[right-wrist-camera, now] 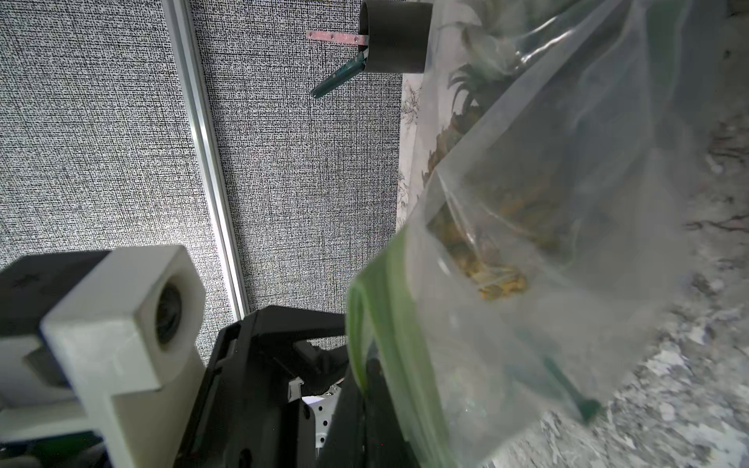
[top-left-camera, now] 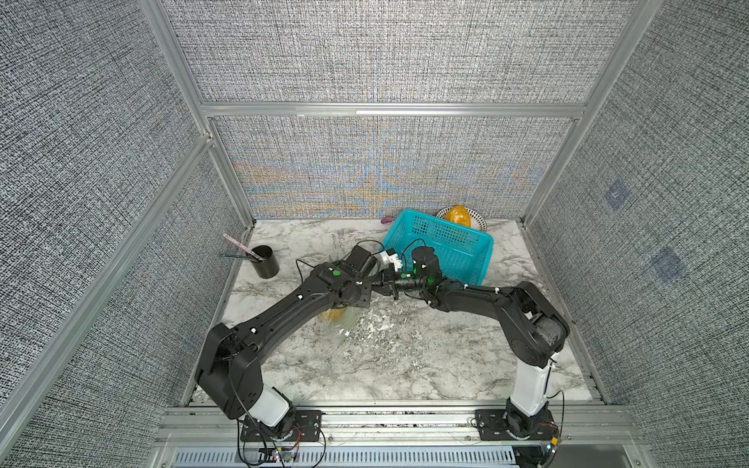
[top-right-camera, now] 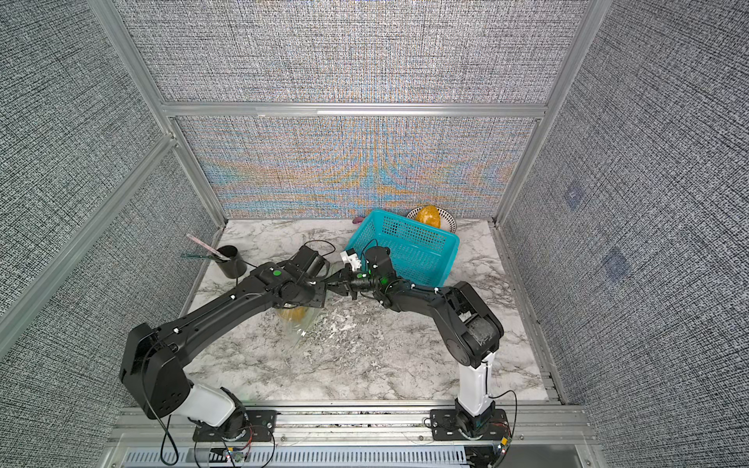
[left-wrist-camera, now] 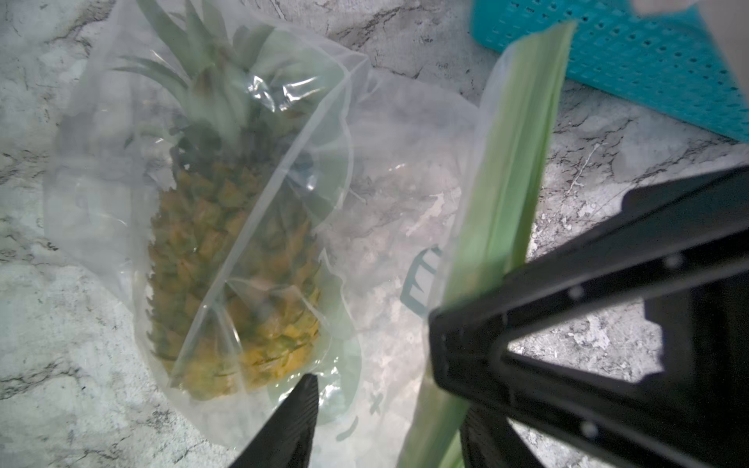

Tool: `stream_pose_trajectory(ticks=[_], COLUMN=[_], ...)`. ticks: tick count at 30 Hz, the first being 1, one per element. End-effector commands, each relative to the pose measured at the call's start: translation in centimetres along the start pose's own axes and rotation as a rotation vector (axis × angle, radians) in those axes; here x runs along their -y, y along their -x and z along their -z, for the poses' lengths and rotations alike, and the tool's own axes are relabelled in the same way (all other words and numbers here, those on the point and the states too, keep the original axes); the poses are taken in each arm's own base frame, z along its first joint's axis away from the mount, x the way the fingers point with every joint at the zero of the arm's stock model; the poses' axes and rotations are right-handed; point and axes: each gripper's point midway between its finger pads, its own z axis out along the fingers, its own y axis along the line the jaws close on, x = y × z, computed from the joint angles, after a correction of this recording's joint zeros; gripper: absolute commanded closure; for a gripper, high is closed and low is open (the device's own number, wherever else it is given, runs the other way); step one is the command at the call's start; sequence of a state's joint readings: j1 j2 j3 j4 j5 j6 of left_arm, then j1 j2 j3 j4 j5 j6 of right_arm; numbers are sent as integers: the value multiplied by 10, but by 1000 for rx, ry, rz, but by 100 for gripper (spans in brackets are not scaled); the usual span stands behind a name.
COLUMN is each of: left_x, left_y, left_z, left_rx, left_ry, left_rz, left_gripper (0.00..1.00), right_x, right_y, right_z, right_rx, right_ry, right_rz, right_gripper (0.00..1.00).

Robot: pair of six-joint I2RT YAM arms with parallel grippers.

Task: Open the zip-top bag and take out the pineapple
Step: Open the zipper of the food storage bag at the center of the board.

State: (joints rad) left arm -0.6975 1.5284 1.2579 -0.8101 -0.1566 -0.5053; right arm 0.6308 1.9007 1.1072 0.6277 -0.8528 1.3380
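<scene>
Right jaws pinch bag (left-wrist-camera: 385,182), left jaws parted

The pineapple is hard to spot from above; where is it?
The pineapple lies inside the zip-top bag on the marble table, mid-table, peeking out under the left arm in both top views.
</scene>
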Motion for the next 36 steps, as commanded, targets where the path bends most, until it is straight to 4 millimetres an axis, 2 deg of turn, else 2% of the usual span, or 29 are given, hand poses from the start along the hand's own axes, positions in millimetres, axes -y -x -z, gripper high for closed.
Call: stream_pose_trajectory(ticks=[1,4,7,9,13,16,25,30,36], left_x=[-7,-10,-10,-9,-8,-6,3,14,21], left_y=[2,4,8,11,14,13,16,26,28], left_z=[-1,1,4,7,13,15,19,25,24], left_rx=[9,9,13,17,20,16,1,15,11], left_ry=[44,64,69,69,60,48,11,-41,-74], left_rz=[13,-1,-7,-7,4,22,100,125,153], left_gripper=[63,79,88,90,94,94,96,96,96], right_x=[-6,-4,-2,3,13,16,15,12,7], right_y=[-2,-4,-4,-4,-5,-6,-9,-9,-10], right_z=[0,0,0,0,4,9,19,19,19], right_rx=[-12,-15,-18,-27,-38,-34,-9,-8,-13], right_ry=[10,6,-5,-38,-150,-175,-191,-178,-162], right_rz=[19,15,23,45,104,121,150,157,139], right_gripper=[100,100,99,89,57,49,49,55,62])
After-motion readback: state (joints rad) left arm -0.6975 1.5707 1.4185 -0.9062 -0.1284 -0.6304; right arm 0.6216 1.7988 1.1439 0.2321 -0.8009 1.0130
